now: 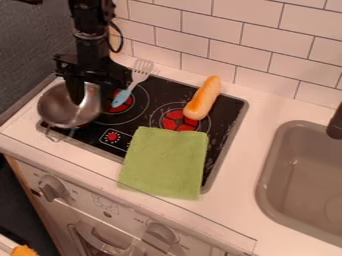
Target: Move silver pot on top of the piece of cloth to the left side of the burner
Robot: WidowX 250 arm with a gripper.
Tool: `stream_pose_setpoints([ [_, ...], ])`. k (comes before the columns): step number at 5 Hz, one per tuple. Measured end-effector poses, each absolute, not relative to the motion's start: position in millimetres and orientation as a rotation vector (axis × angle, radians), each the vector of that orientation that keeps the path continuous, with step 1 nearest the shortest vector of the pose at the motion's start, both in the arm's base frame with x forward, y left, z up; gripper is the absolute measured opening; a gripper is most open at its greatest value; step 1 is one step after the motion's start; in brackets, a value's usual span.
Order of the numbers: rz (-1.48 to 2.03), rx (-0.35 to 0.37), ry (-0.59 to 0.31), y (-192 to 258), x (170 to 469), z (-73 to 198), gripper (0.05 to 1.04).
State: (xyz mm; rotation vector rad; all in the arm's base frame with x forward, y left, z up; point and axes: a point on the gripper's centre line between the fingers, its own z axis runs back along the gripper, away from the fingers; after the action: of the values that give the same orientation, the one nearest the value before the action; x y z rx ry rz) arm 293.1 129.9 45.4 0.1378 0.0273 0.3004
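Observation:
The black gripper (pixel 83 91) hangs down at the upper left, its lower end over and partly inside the silver pot (pixel 61 111). The pot stands upright at the left edge of the black stovetop, left of the left burner (pixel 122 100), its wire handle toward the front. The gripper covers part of the pot's back and right rim. A green cloth (pixel 165 162) lies flat over the front right of the stovetop, partly on the white counter and apart from the pot.
A blue and silver fork (pixel 140 75) lies diagonally just right of the gripper. A bread roll or hot-dog-like toy (pixel 202 98) rests by the right burner (pixel 179 120). The grey sink (pixel 302 172) is at the right, a tiled wall (pixel 210 22) behind.

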Motion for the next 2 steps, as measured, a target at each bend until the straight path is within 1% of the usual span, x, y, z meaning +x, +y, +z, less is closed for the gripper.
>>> stream_pose_setpoints([
  [1,0.246,0.119,-0.062,113.4,296.6,60.5,1.011],
  [2,0.191,0.11,-0.078,105.7,296.7,62.2,1.008],
])
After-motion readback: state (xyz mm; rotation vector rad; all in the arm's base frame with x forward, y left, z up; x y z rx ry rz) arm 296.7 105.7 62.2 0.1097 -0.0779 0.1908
